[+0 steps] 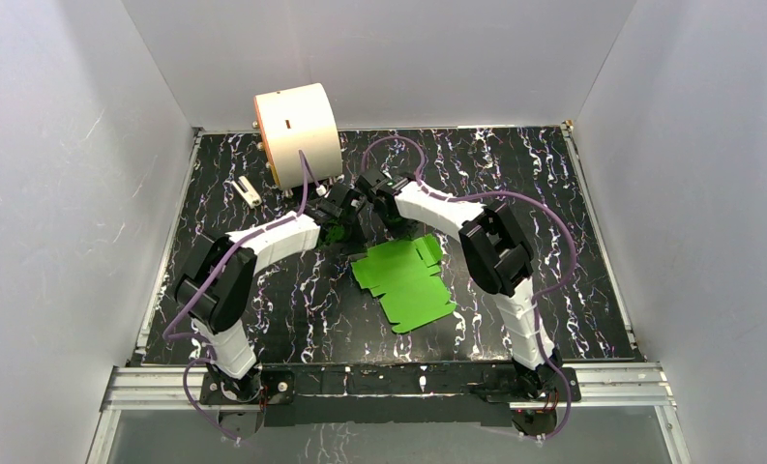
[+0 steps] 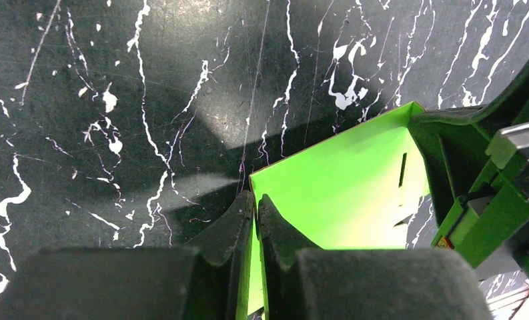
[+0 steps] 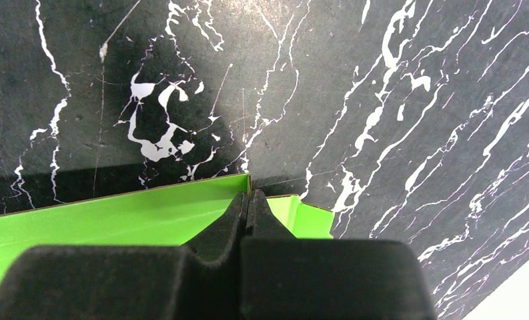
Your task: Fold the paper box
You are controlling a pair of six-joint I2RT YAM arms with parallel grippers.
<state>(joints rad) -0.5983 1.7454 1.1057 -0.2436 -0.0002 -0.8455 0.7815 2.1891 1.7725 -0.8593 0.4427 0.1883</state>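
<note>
Green paper box spread mostly flat midway across black marbled table. Far edge raised, largely hidden from above behind both wrists. Pinched there by left gripper, fingers clamped on a thin flap; likewise by right gripper, fingers pressed together on an upright wall's corner. Near portion cut off in both wrist views.

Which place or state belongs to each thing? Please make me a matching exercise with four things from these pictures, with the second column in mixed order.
Things:
1. bright green creased paper box
2. large cream cylinder
3. small white object
4. left gripper

Places or states:
A. at the far end, nearest the back wall
B. shut on a green edge
C. in the middle, spread mostly flat
D. just left of the cylinder, a little nearer the arms

Pairs: 1-C, 2-A, 3-D, 4-B.
</note>
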